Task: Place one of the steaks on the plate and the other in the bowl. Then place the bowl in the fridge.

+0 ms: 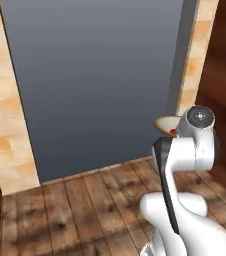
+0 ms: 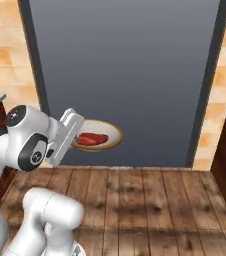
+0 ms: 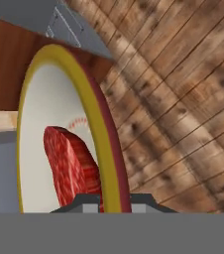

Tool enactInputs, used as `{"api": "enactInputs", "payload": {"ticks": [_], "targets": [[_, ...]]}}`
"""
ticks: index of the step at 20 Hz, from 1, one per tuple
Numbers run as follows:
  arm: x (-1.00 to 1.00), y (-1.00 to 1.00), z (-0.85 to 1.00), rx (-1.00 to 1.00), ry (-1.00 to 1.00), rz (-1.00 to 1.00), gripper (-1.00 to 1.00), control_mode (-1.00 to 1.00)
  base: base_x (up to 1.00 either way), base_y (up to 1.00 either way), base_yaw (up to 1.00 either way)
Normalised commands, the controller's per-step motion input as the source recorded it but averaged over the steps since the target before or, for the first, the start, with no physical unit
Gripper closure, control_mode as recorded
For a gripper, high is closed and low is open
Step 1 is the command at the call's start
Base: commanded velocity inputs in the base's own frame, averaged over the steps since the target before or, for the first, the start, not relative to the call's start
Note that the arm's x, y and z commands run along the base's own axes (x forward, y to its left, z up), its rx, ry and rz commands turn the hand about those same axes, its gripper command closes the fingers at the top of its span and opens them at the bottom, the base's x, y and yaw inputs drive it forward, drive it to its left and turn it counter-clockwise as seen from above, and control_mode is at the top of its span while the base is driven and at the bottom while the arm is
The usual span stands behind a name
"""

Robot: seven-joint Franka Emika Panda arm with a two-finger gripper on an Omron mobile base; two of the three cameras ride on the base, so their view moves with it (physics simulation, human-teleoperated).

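The jaws pinch the near rim of the bowl (image 3: pixel 69 129), one finger inside the lip and one outside, as we see at the bottom of the hand view; the gripper (image 3: pixel 111 201) thus carries the dish by its edge alone. We judge the bowl rigid and fairly light, but hung off-centre from a single rim grip, so it will tend to swing or tip if the wrist rolls; the rim is the only workable hold, since the wall is shallow and the inside is occupied. Inside lies a steak (image 2: pixel 92 138), deep red and flat, which we judge soft, slick and free to slide toward the low side. In the right base view the bowl (image 2: pixel 97 135) rides level, mouth up, just beyond the hand, with the steak's long axis running across the picture, roughly along the fridge (image 2: pixel 125 75) front. The bowl hangs in the air above the wooden floor (image 2: pixel 135 200), close before the fridge's grey face, which appears shut. We judge that the door must be opened before the bowl can go in.
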Motion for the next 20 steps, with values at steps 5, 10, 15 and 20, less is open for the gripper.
{"api": "enactInputs", "payload": {"ticks": [5, 10, 15, 20], "targets": [[0.0, 0.0, 0.0, 0.0, 0.0, 0.0, 1.0, 1.0, 0.0, -0.46, -0.9], [0.0, 0.0, 0.0, 0.0, 0.0, 0.0, 1.0, 1.0, 0.01, -0.37, -0.92], [0.0, 0.0, 0.0, 0.0, 0.0, 0.0, 1.0, 1.0, 0.42, -0.01, -0.82], [0.0, 0.0, 0.0, 0.0, 0.0, 0.0, 1.0, 1.0, 0.36, 0.0, -0.72]]}}
